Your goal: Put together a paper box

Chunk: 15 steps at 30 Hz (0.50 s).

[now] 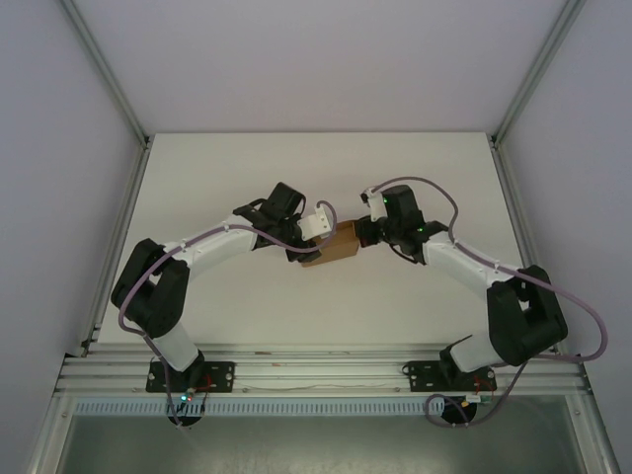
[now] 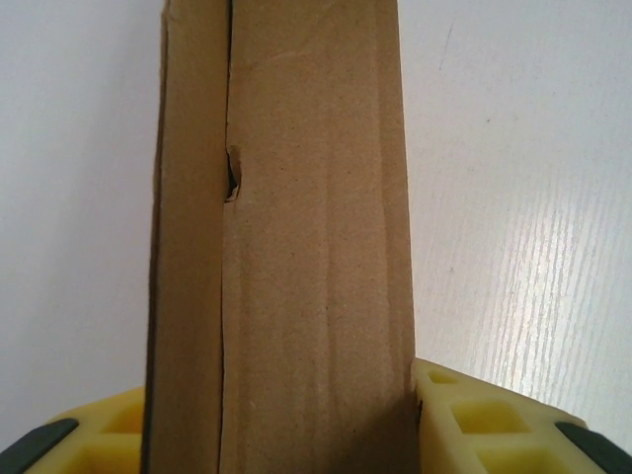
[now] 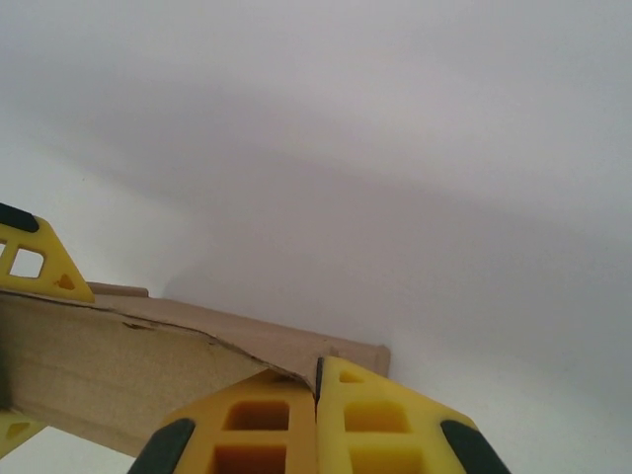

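Apparently, paper box gripped between left hand and right hand.

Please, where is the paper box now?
Top view: the paper box is central, clamped by the left gripper on its left, the shut right gripper at its right end.

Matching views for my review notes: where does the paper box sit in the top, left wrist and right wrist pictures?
Top external: paper box at mid-table, between left gripper and right gripper.
Left wrist: upright through the picture's middle, between the left gripper's yellow fingers.
Right wrist: lower left, running to the right gripper's closed fingers.
Shared landmark: the white table.
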### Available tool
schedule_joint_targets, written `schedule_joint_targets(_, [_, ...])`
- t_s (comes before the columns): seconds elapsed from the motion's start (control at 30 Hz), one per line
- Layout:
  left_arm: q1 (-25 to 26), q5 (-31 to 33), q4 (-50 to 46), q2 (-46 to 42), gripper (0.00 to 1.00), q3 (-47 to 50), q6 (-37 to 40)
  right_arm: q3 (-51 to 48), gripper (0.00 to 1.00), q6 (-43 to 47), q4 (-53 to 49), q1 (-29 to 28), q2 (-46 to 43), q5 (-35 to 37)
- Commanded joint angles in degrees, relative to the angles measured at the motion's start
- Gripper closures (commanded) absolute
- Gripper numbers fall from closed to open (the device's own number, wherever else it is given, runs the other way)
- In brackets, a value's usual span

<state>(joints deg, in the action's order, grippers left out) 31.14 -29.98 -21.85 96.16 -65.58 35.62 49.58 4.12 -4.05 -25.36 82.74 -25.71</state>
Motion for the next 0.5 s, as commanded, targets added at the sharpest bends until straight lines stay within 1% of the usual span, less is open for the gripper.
schedule_joint_targets(0.0, [0.2, 2.3, -2.3, 1.5, 0.54, 0.2, -2.2, -3.8, 0.94, 0.5, 0.9, -0.3, 1.3, -0.2])
schedule_joint_targets(0.03, [0.1, 2.6, -2.4, 1.7, 0.54, 0.2, -2.4, -4.8, 0.93, 0.3, 2.2, -0.4, 1.0, -1.2])
schedule_joint_targets(0.1, [0.2, 2.7, -2.9, 1.7, 0.54, -0.1, -2.8, -7.0, 0.94, -2.1, 5.4, -0.5, 0.3, 0.9])
schedule_joint_targets(0.23, [0.2, 2.4, -2.3, 1.0, 0.52, 0.3, -3.4, -11.1, 0.94, -3.5, 10.2, -0.5, -1.1, 3.3])
schedule_joint_targets(0.37, [0.2, 2.9, -1.8, 0.3, 0.41, 0.1, -4.7, -13.0, 0.94, -3.2, 11.8, -0.5, -2.1, 4.0])
schedule_joint_targets(0.47, [0.2, 3.0, -1.1, -0.1, 0.36, -0.4, -6.3, -13.5, 0.94, -3.0, 12.3, -0.7, -2.0, 5.5])
